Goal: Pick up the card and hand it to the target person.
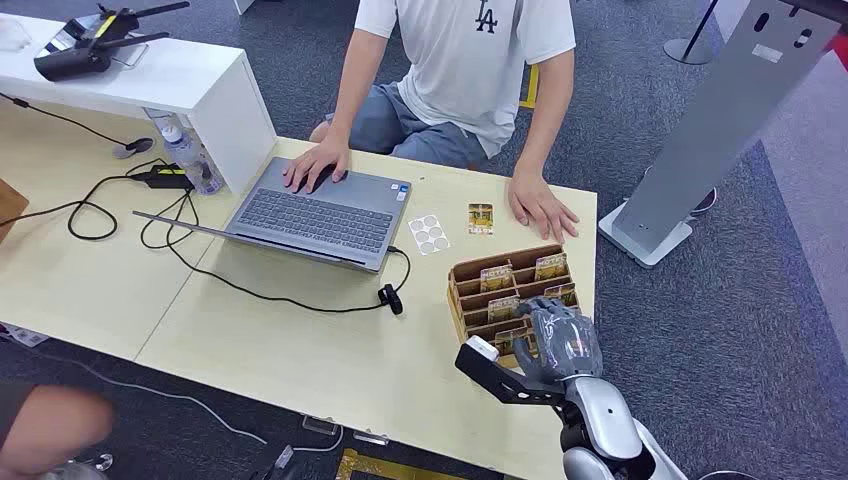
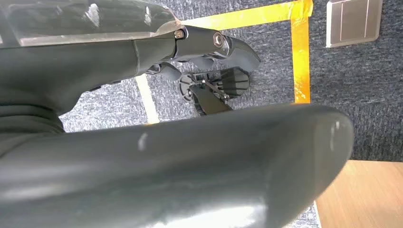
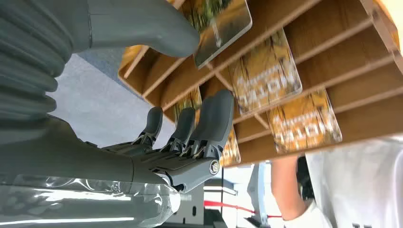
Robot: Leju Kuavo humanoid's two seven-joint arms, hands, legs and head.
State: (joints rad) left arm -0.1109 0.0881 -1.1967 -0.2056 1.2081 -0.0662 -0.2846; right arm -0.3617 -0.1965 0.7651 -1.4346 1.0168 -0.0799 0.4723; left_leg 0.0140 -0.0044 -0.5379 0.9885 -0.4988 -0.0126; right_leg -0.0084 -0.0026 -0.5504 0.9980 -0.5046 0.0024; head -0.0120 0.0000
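Observation:
A wooden card holder (image 1: 466, 272) stands near the table's front right, with several yellow-green cards (image 1: 551, 266) upright in its slots. My right hand (image 1: 560, 340) hovers over its near slots. In the right wrist view the holder (image 3: 332, 52) is close up. The thumb (image 3: 157, 33) lies against the edge of one card (image 3: 223, 19), and the fingers (image 3: 209, 123) are spread apart by another slot, gripping nothing. One more card (image 1: 480, 218) lies flat on the table by the seated person's hand (image 1: 540, 205). My left hand (image 2: 95, 61) hangs over the floor and holds nothing.
The person in a white shirt (image 1: 470, 50) sits across the table, one hand on an open laptop (image 1: 320, 215). A black cable (image 1: 300, 295) trails across the tabletop, with a sticker sheet (image 1: 428, 234) by the laptop. A white shelf (image 1: 190, 80) stands at the far left and a grey stand (image 1: 720, 120) at the right.

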